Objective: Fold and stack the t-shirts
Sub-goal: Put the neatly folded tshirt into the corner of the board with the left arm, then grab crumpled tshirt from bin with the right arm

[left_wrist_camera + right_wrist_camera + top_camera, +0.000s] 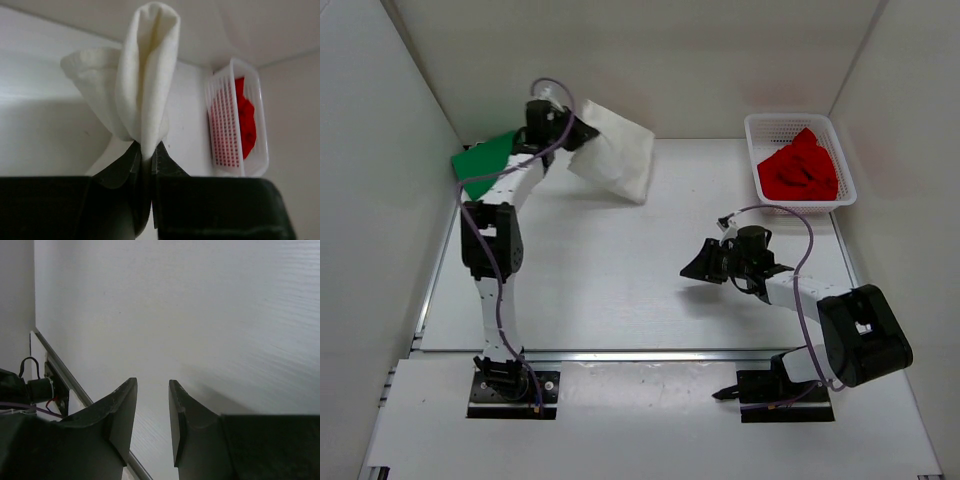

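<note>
My left gripper (582, 128) is shut on the folded white t-shirt (616, 155) and holds it up at the back left; in the left wrist view the cloth (145, 85) rises from between my shut fingers (146, 150). The green t-shirt (483, 164) lies folded at the far left, partly under the left arm. The red t-shirt (802, 168) lies crumpled in the white mesh basket (848, 175) at the back right; it also shows in the left wrist view (246, 122). My right gripper (695, 266) is open and empty above the table's middle (152, 385).
White walls close in the table on the left, back and right. The basket (227, 125) stands against the right wall. The table's metal rail (65, 372) shows in the right wrist view.
</note>
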Tool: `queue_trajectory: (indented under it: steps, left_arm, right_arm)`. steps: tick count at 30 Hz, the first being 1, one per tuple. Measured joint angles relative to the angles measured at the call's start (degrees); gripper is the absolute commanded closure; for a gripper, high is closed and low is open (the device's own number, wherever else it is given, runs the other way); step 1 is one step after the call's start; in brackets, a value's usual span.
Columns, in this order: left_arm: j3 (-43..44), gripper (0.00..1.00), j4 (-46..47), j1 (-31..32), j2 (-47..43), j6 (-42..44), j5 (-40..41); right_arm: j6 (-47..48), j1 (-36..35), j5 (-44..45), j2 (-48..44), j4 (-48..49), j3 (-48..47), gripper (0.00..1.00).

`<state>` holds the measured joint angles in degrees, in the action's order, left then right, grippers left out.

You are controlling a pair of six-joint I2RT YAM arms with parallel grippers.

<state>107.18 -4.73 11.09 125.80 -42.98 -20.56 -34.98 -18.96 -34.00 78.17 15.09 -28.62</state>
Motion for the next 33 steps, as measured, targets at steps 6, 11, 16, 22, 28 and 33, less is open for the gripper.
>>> queue_trajectory:
  steps: [6,11,16,22,28,33]
  left_arm:
    - [-8.3,0.15,3.6,-16.8,-9.0,-1.3,1.5]
    - [-33.9,0.01,12.7,-30.4,-21.4,-7.8,7.3]
    - [-45.1,0.01,14.9,-29.2,-26.9,-9.8,13.4]
    - [-49.1,0.01,19.0,-20.5,-36.4,-9.3,17.7]
    - [-39.0,0.01,16.8,0.0,-35.8,-0.3,21.7]
    - [-30.8,0.01,13.0,18.0,-29.3,6.3,20.0]
  right_arm:
    - [0.0,2.1,-1.3,-0.2,0.5,1.6,0.7]
    - [0.0,-0.3,-2.4,1.9,1.7,1.5,0.69]
    - [0.0,-2.9,-2.7,3.6,1.8,1.5,0.69]
    - [0.5,-3.0,-1.2,3.6,0.0,0.5,0.92]
    - [1.2,-1.6,2.9,7.4,-4.6,-14.4,1.0]
    - [2.6,6.3,7.3,13.4,-6.1,-32.8,1.0]
